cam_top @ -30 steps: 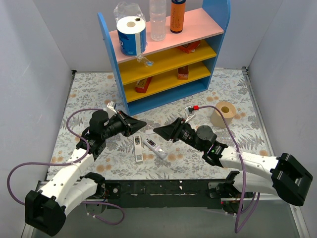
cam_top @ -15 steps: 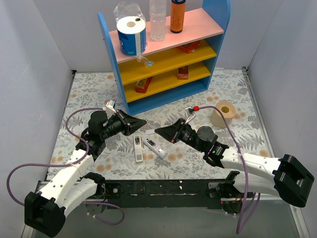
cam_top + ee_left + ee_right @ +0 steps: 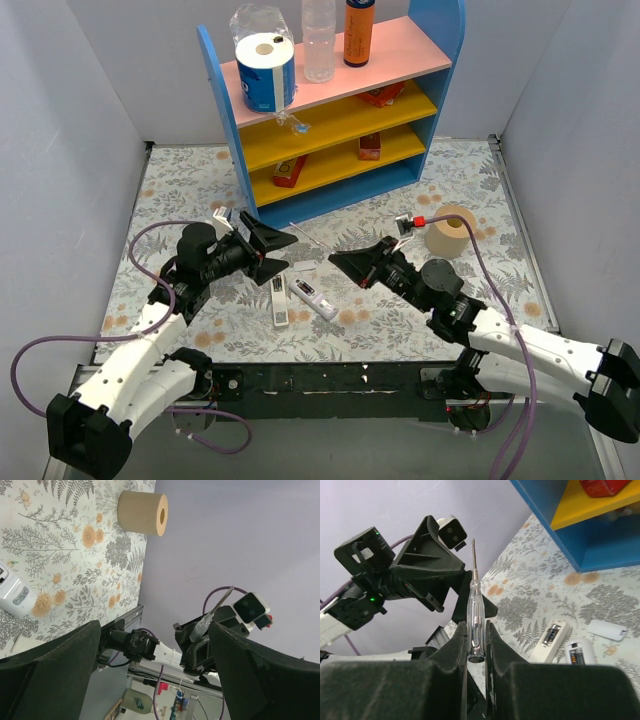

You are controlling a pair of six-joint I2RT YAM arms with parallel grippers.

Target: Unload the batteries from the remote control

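Dark batteries (image 3: 551,635) look light, slippery; we'd lever their ends. Our right gripper (image 3: 476,630) clamps the stick (image 3: 475,605); left gripper (image 3: 272,252) gapes wide.

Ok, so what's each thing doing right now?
Left tool, open, empty.
Right tool, shut on the thin stick.
Left remote, lying flat, back open.
Right remote, lying flat, back open.
Batteries, inside an open remote, not out yet.
Brown roll, standing on end.

Remote (image 3: 280,300): smooth white plastic, slight gloss. Screwdriver (image 3: 475,615): clear glossy plastic handle, bare metal shaft. Right gripper (image 3: 340,260): matt black plastic. Table cover (image 3: 200,180): matt floral print. Roll (image 3: 452,230): matt brown paper. Shelf (image 3: 330,110): smooth, painted.
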